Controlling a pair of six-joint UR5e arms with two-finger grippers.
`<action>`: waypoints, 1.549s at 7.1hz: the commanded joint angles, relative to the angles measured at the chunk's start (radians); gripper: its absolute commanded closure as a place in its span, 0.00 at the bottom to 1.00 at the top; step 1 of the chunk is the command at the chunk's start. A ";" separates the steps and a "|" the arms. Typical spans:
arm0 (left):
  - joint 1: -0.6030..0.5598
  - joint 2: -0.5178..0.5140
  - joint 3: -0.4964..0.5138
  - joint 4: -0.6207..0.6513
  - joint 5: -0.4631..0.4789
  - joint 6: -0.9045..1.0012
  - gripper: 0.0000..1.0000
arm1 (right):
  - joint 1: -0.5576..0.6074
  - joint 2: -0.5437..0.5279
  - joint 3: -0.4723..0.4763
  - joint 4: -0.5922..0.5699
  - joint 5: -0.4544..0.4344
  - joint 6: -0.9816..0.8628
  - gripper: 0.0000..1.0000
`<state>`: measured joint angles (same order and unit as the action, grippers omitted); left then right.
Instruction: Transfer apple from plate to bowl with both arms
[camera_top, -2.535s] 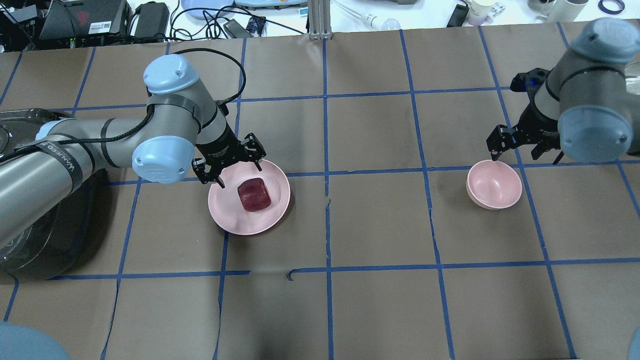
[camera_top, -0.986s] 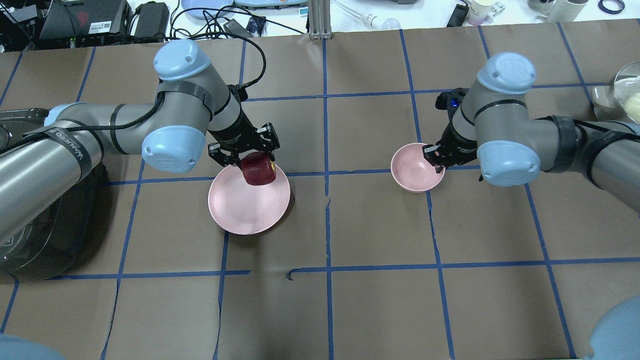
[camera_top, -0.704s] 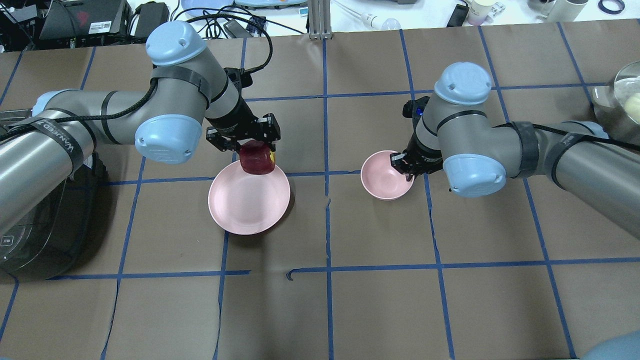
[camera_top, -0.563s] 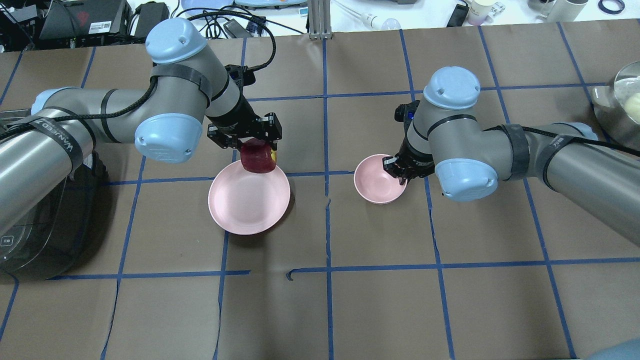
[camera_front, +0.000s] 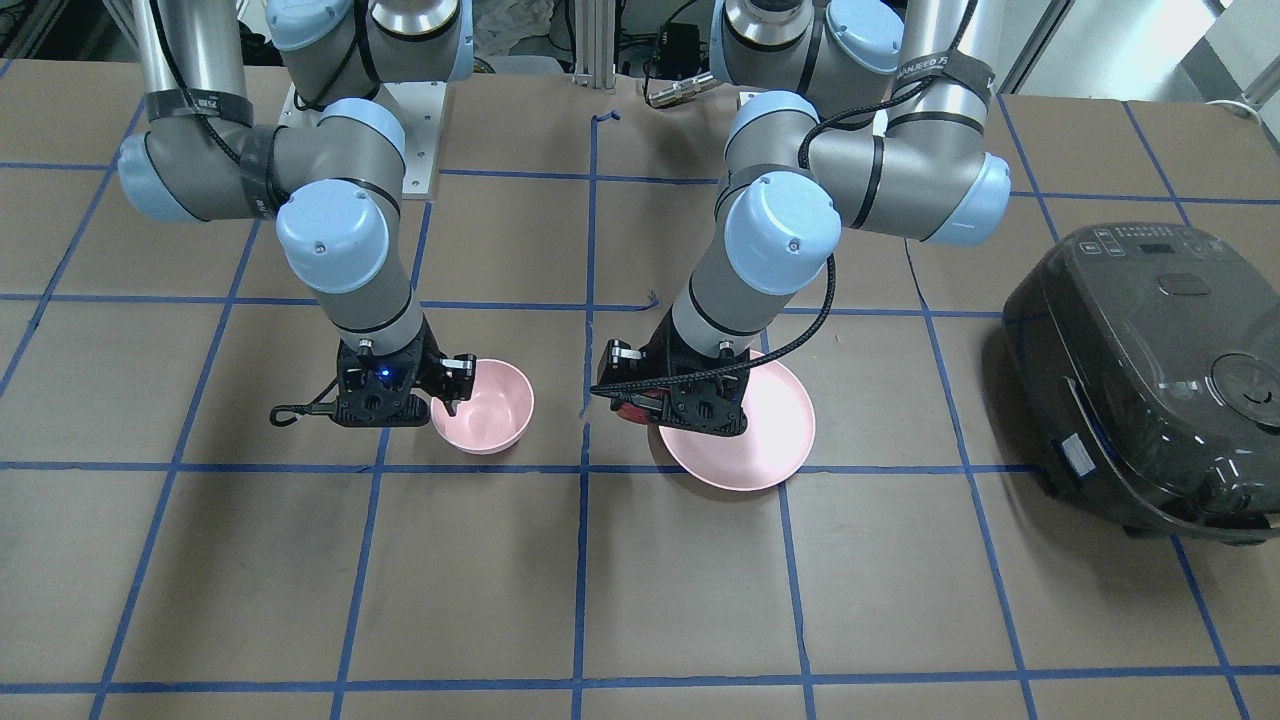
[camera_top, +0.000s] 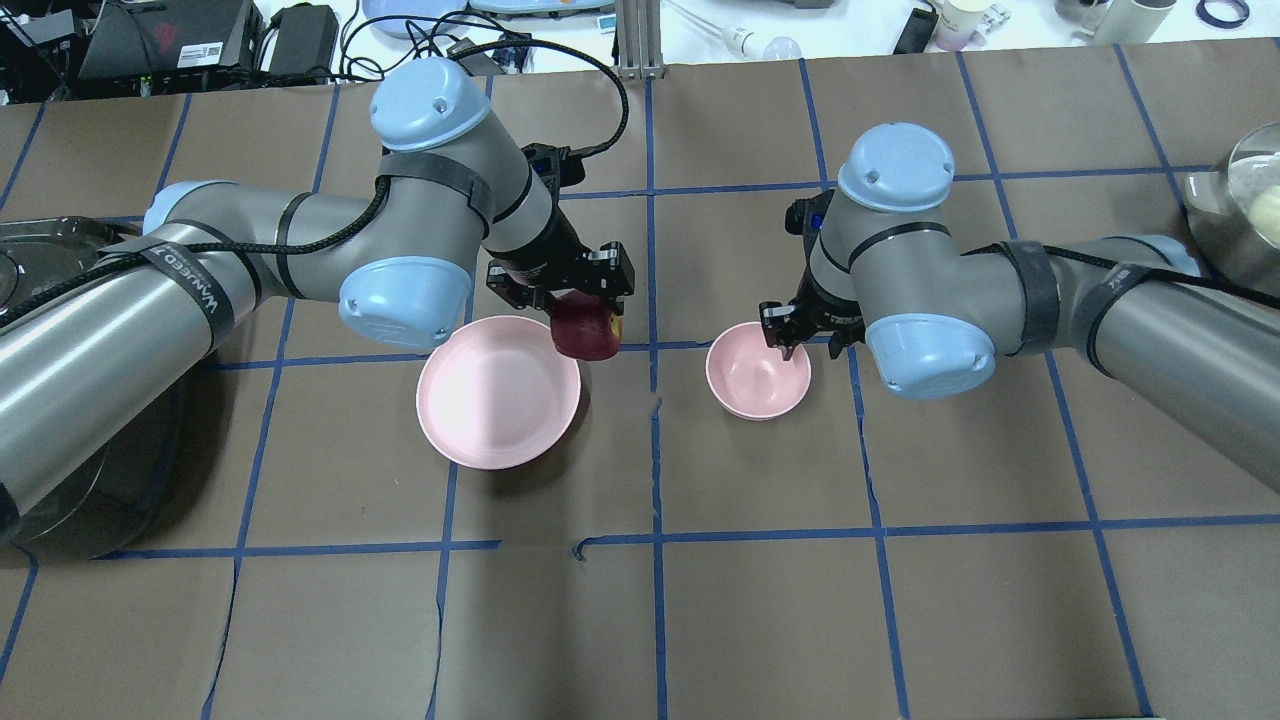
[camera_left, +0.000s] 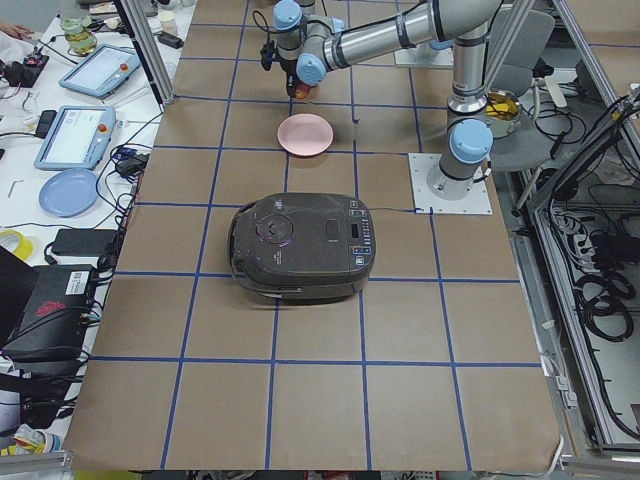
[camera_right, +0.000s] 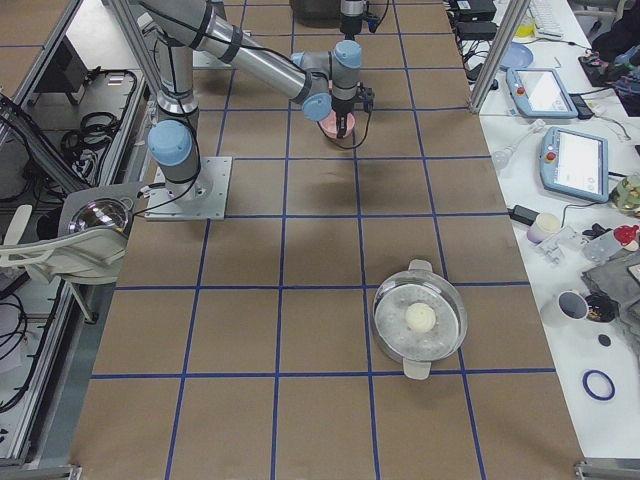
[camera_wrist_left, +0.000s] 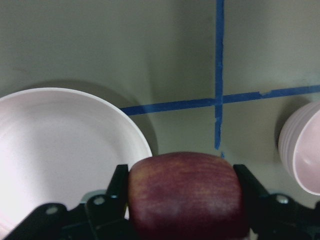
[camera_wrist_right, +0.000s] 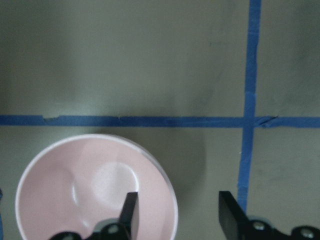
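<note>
My left gripper (camera_top: 566, 300) is shut on the dark red apple (camera_top: 586, 334) and holds it in the air over the right rim of the flat pink plate (camera_top: 490, 400). In the left wrist view the apple (camera_wrist_left: 187, 192) sits between both fingers, with the plate (camera_wrist_left: 60, 150) on the left and the bowl (camera_wrist_left: 305, 150) at the right edge. The small pink bowl (camera_top: 755, 375) stands on the table right of the plate. My right gripper (camera_wrist_right: 177, 215) is open, its fingers astride the bowl's rim (camera_wrist_right: 170, 200): one inside, one outside.
A black rice cooker (camera_front: 1150, 380) stands at the table's end on my left side. A metal pot (camera_right: 420, 320) with a pale ball in it stands at the far right. Brown paper with a blue tape grid covers the table.
My left gripper closed on the apple, lifted it off the plate and carried it right to the plate's edge. My right gripper dragged the bowl left toward the middle, then opened.
</note>
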<state>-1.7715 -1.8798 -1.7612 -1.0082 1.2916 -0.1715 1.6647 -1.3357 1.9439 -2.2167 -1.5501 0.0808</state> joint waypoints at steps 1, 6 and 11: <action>-0.019 -0.015 0.000 0.066 -0.095 -0.092 1.00 | 0.001 -0.106 -0.130 0.180 -0.039 -0.001 0.00; -0.187 -0.133 0.028 0.258 -0.101 -0.405 1.00 | -0.005 -0.181 -0.465 0.600 -0.083 0.002 0.00; -0.252 -0.197 0.040 0.346 -0.074 -0.517 0.37 | -0.010 -0.181 -0.460 0.592 -0.102 0.002 0.00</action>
<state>-2.0161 -2.0691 -1.7215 -0.6635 1.2107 -0.6783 1.6588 -1.5173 1.4856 -1.6203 -1.6509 0.0828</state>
